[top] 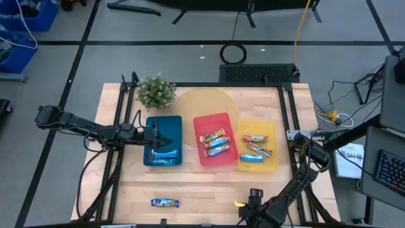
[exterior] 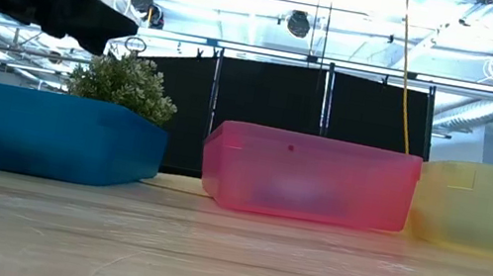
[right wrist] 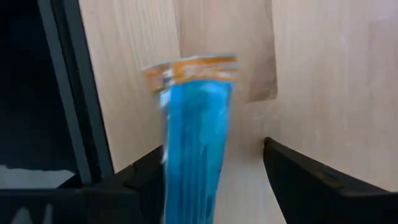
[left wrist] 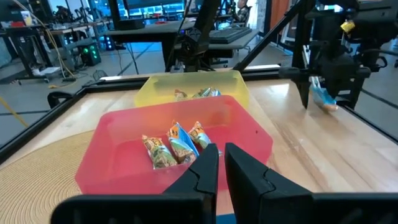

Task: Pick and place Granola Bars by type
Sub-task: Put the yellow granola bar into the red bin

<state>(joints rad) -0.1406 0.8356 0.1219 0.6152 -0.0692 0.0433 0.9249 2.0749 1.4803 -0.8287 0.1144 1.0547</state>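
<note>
Bars (top: 215, 144) lie sorted in blue, red (top: 226, 158) and yellow trays; one (top: 165, 203) sits near-left. My right gripper (top: 253, 201), near edge, holds another (right wrist: 196, 149) off-centre; it could slip. My left gripper (top: 166, 140) hovers narrow over the blue tray (top: 169, 123).

My wooden table (top: 209, 183) carries three trays in a row across its middle: a blue tray (top: 163, 140) on my left, a red tray (top: 214, 139) in the centre, and a yellow tray (top: 258, 145) on my right, the red and yellow ones touching. Behind them lie a round woven mat (top: 202, 103), partly under the red tray, and a small potted plant (top: 155, 91). One granola bar (top: 165, 202) lies alone on the bare wood near the front edge.
</note>
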